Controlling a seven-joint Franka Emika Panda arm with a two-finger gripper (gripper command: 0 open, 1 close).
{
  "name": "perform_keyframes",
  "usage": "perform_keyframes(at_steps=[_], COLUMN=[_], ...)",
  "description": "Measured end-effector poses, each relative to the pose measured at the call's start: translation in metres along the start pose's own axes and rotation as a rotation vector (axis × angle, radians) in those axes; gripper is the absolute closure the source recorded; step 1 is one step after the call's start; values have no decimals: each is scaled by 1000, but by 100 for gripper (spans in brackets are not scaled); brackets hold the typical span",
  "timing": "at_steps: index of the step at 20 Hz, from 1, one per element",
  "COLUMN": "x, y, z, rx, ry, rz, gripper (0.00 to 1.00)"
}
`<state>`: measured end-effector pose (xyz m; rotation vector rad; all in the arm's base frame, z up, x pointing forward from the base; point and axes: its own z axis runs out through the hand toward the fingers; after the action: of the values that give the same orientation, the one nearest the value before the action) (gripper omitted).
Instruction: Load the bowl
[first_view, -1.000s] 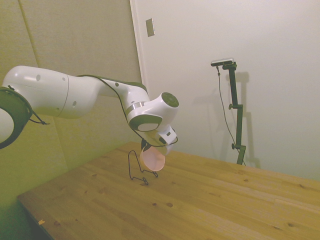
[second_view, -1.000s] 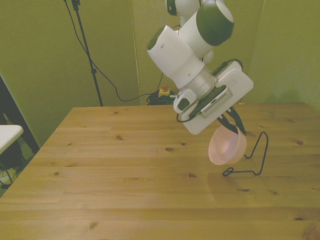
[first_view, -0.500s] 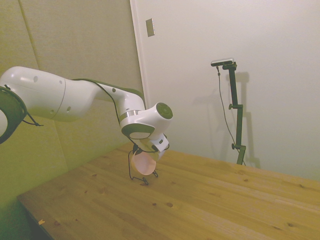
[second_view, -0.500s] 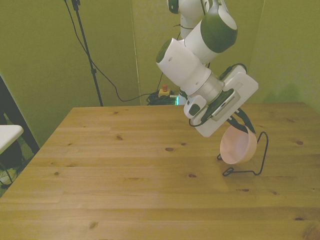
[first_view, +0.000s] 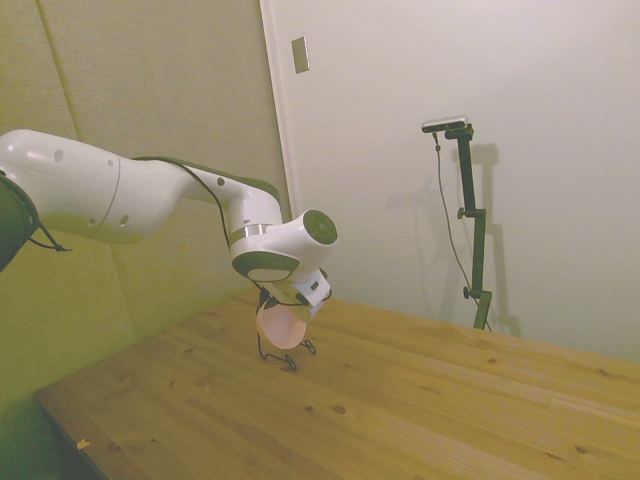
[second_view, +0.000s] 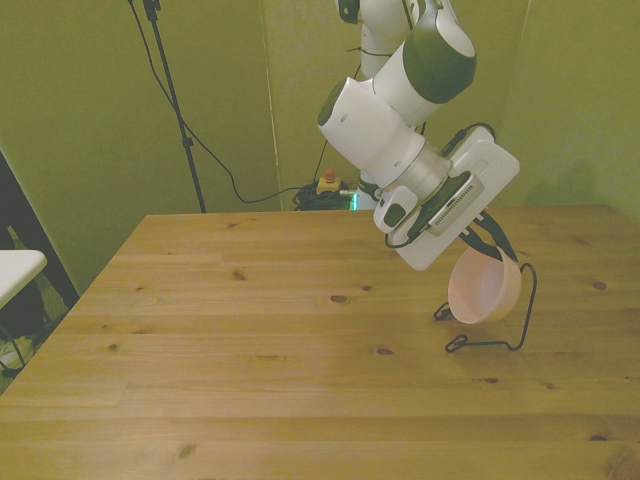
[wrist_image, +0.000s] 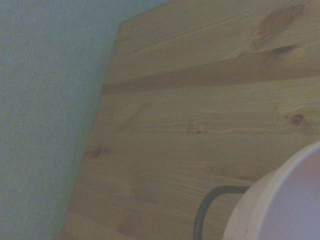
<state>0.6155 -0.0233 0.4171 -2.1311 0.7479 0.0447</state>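
- Bowl (second_view: 484, 292): pale pink, held clear of the surface (second_view: 250, 340), tipped on edge so its open side faces the front view's left. It hangs just below the pincer (second_view: 492, 248), gripped at its upper rim.
- Wire stand (second_view: 500, 322): a thin dark bent-wire rack standing on the surface, its upright loop directly behind and around the bowl's lower right edge in the front view. Whether bowl and wire touch cannot be told.
- Pincer: clamped on the bowl's rim, pointing down and toward the front view's right; one arm only, so no choice of side.
- Deciding relation, as a judgement: the rack lies below and slightly beyond the bowl along the pincer's own line of reach, so the remaining travel is short and downward.
- Wrist view: bowl rim (wrist_image: 280, 200) with a wire bend (wrist_image: 207, 205) beside it, agreeing with the above.
- Wall behind: plain, nothing relevant.
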Motion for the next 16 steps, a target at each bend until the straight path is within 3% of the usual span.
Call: perform_keyframes(at_steps=[16], x=[4], y=[6], z=[15], rx=[7], ry=[-5], rz=[8], gripper=[100])
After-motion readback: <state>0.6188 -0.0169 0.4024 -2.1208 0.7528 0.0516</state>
